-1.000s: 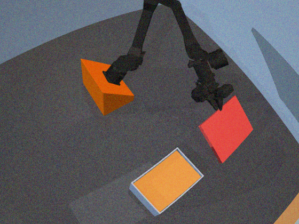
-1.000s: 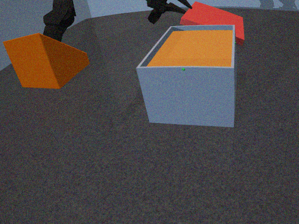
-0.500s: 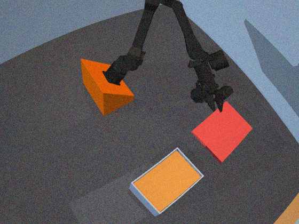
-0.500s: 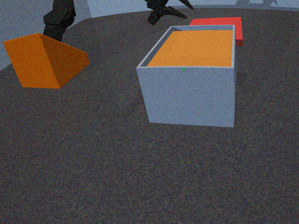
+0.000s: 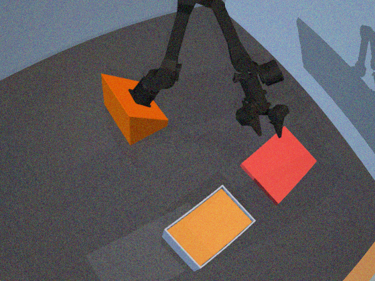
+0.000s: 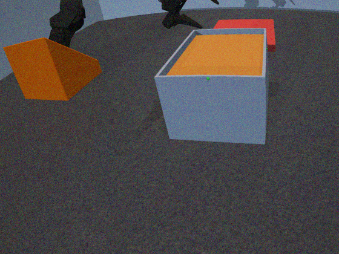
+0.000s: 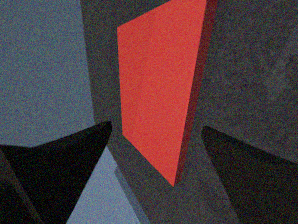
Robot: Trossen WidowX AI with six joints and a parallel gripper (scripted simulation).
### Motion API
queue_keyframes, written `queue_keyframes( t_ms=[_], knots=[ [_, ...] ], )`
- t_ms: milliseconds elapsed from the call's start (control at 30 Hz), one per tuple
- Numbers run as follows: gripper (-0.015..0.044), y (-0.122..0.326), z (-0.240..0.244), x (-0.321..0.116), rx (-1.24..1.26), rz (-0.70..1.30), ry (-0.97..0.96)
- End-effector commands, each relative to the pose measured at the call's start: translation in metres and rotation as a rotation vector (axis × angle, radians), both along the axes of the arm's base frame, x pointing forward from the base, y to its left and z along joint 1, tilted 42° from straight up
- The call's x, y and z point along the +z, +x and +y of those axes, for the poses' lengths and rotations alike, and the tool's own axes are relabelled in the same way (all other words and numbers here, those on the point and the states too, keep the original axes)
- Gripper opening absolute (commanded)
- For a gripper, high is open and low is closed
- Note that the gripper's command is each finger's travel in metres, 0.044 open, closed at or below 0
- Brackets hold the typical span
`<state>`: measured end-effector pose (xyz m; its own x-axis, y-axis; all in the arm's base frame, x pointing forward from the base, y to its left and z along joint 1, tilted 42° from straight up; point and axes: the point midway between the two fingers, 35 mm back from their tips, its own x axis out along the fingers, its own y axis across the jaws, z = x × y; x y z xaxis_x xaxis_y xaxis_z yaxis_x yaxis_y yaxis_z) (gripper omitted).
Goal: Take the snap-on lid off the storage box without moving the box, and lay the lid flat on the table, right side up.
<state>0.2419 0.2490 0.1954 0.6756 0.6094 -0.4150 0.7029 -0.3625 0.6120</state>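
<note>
On the left, we see the box (image 5: 181,251) (image 6: 218,109) with its lid off. On the right, our claw (image 5: 270,136) (image 7: 156,127) is wide open, holding nothing. The red lid (image 5: 279,165) (image 6: 245,23) (image 7: 160,85) looks flat on the desk (image 5: 187,147) (image 6: 121,181) (image 7: 250,60), so we may be nearly done.

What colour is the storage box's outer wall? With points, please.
Greyish blue on the box (image 5: 179,251) (image 6: 216,110), showing best in the exterior view.

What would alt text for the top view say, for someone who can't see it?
A black gripper stands open at the corner of a flat red lid on a dark table. Beside the lid sits an uncovered blue-gray storage box with an orange interior, and an orange block stands farther off, partly behind the arm's base.
</note>
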Motion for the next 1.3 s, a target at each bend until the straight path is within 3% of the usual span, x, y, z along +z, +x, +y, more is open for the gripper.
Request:
queue_keyframes(
  t_ms=[0, 733, 1267],
  knots=[
    [0.044, -0.01, -0.004, 0.0, -0.004, -0.002, 0.005],
    [0.044, -0.052, -0.014, -0.003, -0.004, 0.002, 0.006],
    [0.044, -0.054, -0.031, 0.016, -0.004, 0.001, 0.006]
  ],
)
